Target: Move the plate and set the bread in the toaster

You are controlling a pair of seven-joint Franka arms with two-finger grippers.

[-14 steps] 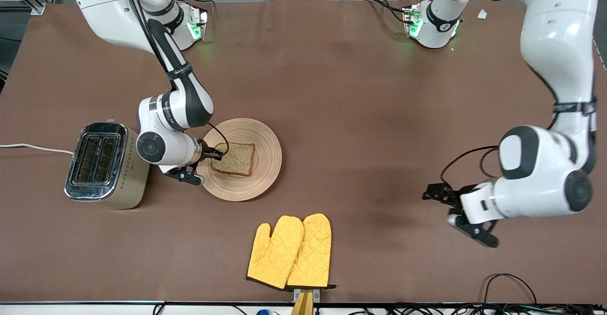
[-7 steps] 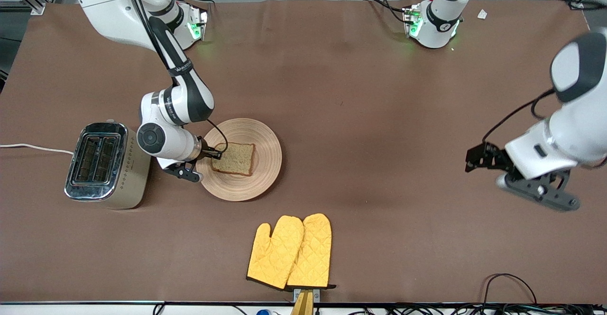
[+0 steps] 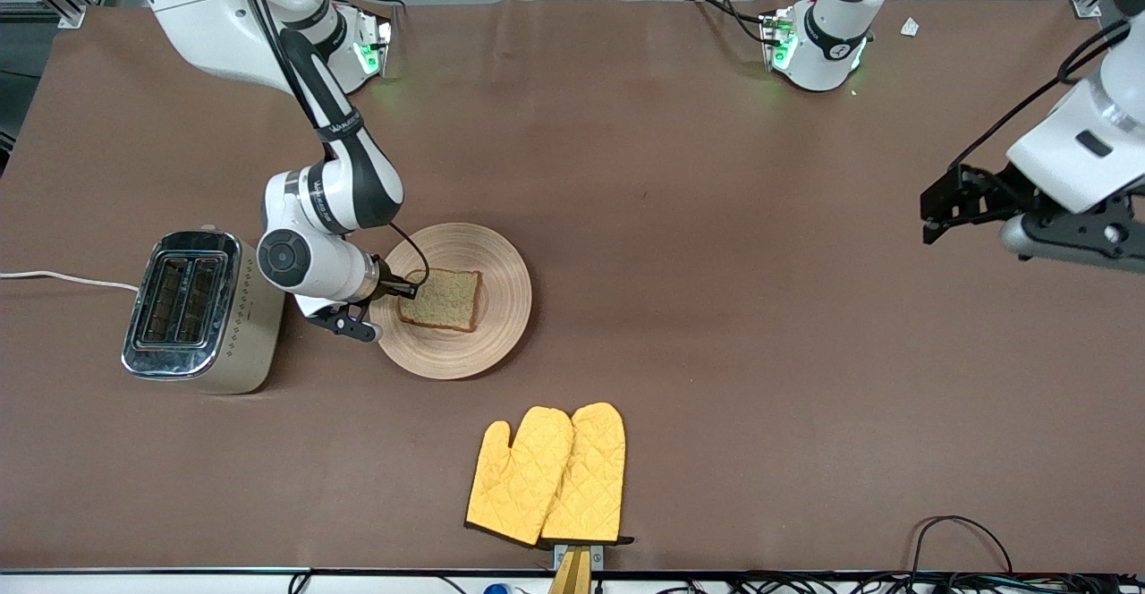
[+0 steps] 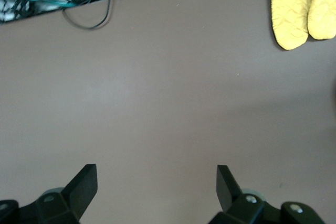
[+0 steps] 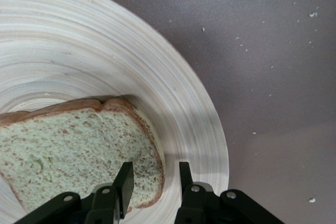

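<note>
The right claw (image 5: 155, 182) is low over the plate (image 3: 501, 308), at the edge of the plate that faces the toaster (image 3: 201, 312). Its two fingers (image 5: 125, 183) stand at the two sides of the crust edge of the bread (image 3: 441, 299), with only a narrow gap between them. One finger is over the crumb of the slice and the other is over the bare wood just beside the crust. It cannot be told if the fingers already press the crust, but the claw is still closing around this edge of the bread.

The bread lies flat on the plate, a little off the centre toward the toaster side. The plate rests on the brown desk (image 3: 716, 352), near the toaster but apart from it. The toaster stands toward the right arm's end of the desk, with both slots facing up, and its white cord (image 3: 63, 278) runs away to the desk edge.

Nearer to the front camera than the plate, a pair of yellow oven mitts (image 3: 547, 475) lies at the edge of the desk.

The left claw (image 4: 155, 184) is up in the air over bare desk at the left arm's end, well apart from the plate. Its fingers are spread wide and hold nothing.
</note>
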